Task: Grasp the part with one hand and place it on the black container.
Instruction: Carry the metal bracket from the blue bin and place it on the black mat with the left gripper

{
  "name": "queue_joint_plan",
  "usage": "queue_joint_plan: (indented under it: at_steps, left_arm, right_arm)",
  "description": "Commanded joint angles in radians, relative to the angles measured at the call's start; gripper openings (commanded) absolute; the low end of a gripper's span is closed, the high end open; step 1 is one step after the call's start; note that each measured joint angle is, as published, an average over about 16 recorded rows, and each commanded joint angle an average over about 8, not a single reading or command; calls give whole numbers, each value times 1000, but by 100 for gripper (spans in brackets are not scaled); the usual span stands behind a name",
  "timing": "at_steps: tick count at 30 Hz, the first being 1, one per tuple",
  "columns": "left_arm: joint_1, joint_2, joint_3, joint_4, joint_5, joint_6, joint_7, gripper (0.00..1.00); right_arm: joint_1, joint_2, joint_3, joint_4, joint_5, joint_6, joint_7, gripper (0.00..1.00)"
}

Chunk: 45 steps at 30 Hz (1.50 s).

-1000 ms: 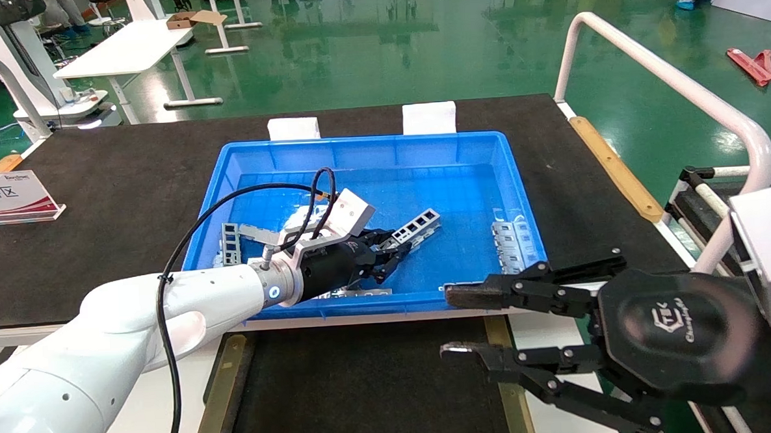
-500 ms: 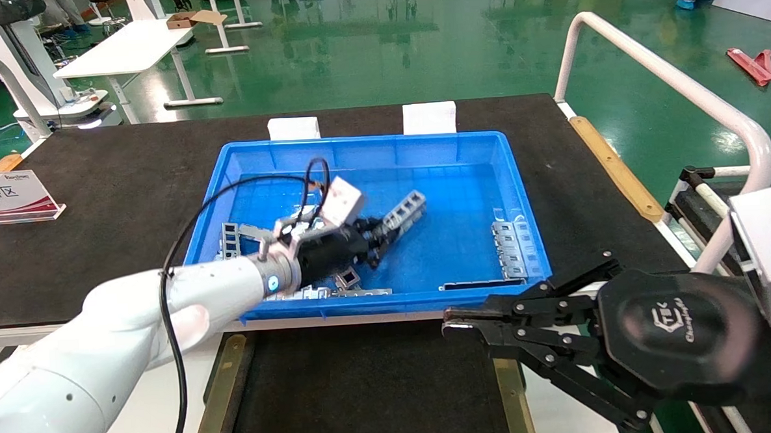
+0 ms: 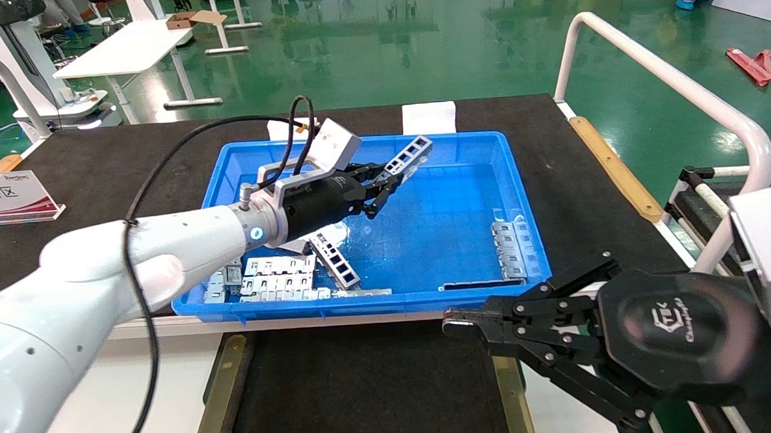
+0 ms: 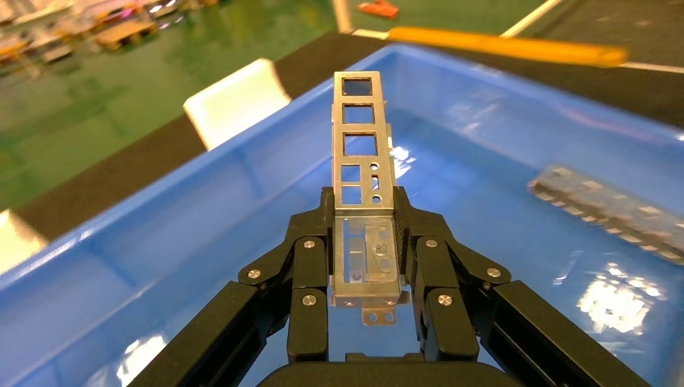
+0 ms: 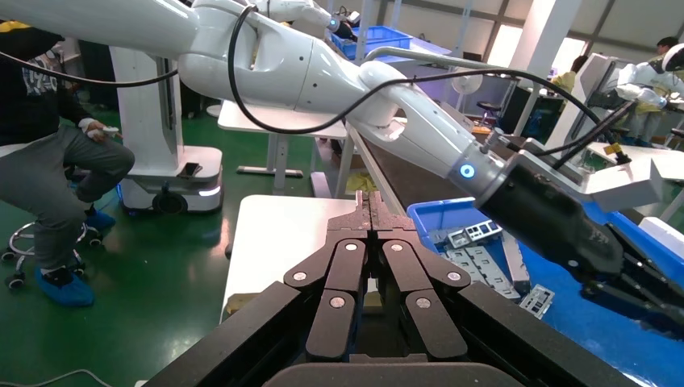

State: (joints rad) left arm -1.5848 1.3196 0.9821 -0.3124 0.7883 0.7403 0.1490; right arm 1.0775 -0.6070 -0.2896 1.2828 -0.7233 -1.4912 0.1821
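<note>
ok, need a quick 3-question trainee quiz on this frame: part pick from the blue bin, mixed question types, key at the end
1. True or false: the left gripper is shut on the part and holds it in the air over the blue bin.
2. Multiple choice: where is the right gripper? A) inside the bin B) shut, near the right brass strip of the black container C) holding a flat plate
3. Fill in: the black container has ____ on it at this moment.

Key: 1 true; 2 B; 3 nothing (no part placed yet).
</note>
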Motion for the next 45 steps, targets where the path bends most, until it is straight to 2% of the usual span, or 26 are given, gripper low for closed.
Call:
queue_joint_plan:
  at_steps: [1,8,12,18,24,29,34,38,45]
  left_arm:
    - [-11,-8,-2,9,-9,41,13,0]
    - [-17,-85,-28,-15,-65,359,79,0]
    - [-18,-123,-36,-6,-85,493,103,0]
    - [-6,-185,-35,-26,-94,610,103,0]
    - [41,-262,-38,-126,-110,660,73,0]
    - [121,-338,-40,-275,-134,650,18,0]
    - [238,-421,-38,-480,-160,577,-41,0]
    - [353,-490,-33,-654,-175,461,-83,0]
    - [554,-585,-12,-906,-169,188,-128,0]
  right_arm:
    - [0,0,0,0,0,0,0,0]
    - [0,0,-1,0,0,0,0,0]
    - [0,0,-1,0,1,0,0,0]
    - [0,0,-1,0,1,1,-1,0]
    - [0,1,-2,0,1,1,-1,0]
    - [0,1,-2,0,1,1,-1,0]
    - [0,1,-2,0,1,1,-1,0]
    - [1,1,-2,0,2,1,-1,0]
    - [1,1,-3,0,2,1,-1,0]
